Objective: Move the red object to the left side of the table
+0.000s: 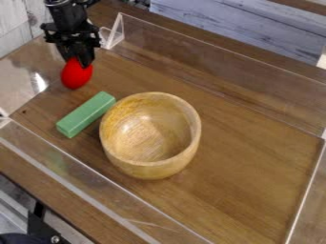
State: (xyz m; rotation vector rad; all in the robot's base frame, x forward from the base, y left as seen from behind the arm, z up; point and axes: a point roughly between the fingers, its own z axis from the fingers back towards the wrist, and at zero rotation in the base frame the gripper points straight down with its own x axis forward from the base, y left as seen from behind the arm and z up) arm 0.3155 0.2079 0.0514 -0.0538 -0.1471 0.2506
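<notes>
The red object point(78, 75) is a small round bright-red toy fruit. It sits at the far left of the brown wood-grain table point(242, 114), near the left acrylic wall. My black gripper point(78, 59) points straight down right over it, fingertips at the fruit's top. The fingers blend into one dark shape, so their spacing is unclear, as is whether they still hold the fruit.
A green rectangular block point(84, 113) lies just in front of the red object. A round light-wood bowl point(152, 134) stands next to the block, mid-table. Low clear acrylic walls point(64, 172) edge the tabletop, and a clear bracket point(114, 31) stands at the back left.
</notes>
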